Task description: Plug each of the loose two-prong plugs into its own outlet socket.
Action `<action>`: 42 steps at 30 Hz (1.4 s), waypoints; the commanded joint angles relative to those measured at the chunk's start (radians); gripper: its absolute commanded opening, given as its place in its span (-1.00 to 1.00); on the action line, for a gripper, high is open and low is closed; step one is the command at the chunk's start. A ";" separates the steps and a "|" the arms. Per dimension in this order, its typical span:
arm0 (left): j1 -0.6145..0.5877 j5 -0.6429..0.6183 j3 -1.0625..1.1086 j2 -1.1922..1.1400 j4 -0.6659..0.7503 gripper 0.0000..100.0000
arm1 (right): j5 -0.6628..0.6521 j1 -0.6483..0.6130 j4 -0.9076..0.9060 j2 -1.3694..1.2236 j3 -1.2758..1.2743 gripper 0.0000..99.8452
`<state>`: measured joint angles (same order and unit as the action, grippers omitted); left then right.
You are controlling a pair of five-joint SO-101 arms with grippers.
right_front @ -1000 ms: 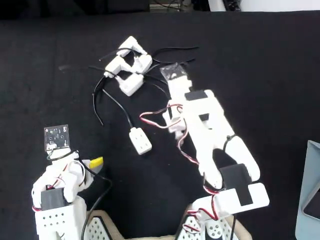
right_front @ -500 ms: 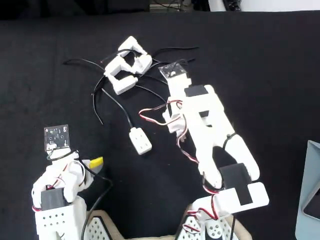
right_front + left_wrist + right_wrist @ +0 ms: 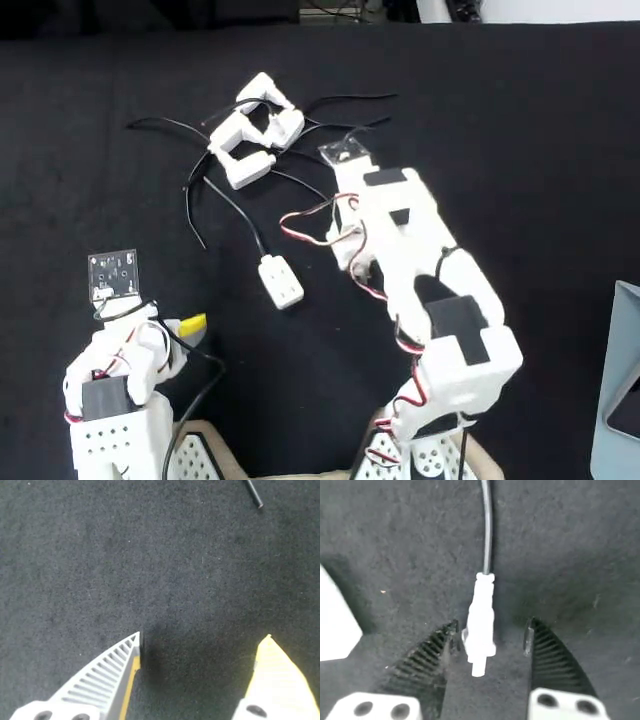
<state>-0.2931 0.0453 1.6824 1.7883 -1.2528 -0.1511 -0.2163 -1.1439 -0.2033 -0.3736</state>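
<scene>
Dark, felt-like counter [image 3: 560,150] carries one white plug [image 3: 481,625], its cord [image 3: 487,530] trailing away. The plug is straddled by the spread right pincer [image 3: 491,625], seemingly lined up to grasp it. An outlet socket [image 3: 281,281] lies apart from it. The left pincer [image 3: 202,636] hangs released over bare counter.

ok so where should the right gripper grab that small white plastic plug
Across the small white plastic plug's wider body, from its tip end. It lies flat, lengthwise between the open right gripper's fingers, thin cable trailing away, so the flanks are free.
</scene>
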 commanded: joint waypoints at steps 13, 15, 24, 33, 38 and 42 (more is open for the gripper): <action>0.004 -0.009 0.018 0.003 -0.005 -0.29 | 0.061 0.006 0.003 -0.005 0.054 -0.88; 0.004 -0.009 0.018 0.003 -0.005 -0.29 | 0.061 0.006 0.003 -0.005 0.051 -0.91; 0.004 -0.009 0.018 0.003 -0.005 -0.29 | 0.055 -0.008 -0.104 0.041 0.073 -0.98; 0.004 -0.009 0.018 0.003 -0.005 -0.29 | 0.063 -0.083 -0.307 0.449 0.061 -0.98; 0.004 -0.009 0.018 0.003 -0.005 -0.29 | 0.129 -0.147 -0.333 0.651 0.061 -0.98; 0.004 -0.009 0.018 0.003 -0.005 -0.29 | 0.173 -0.196 -0.324 0.739 0.027 -0.98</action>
<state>-0.2931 0.0453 1.6824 1.7883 -1.2528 -0.0115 -0.3775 -1.4707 0.4565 -0.3644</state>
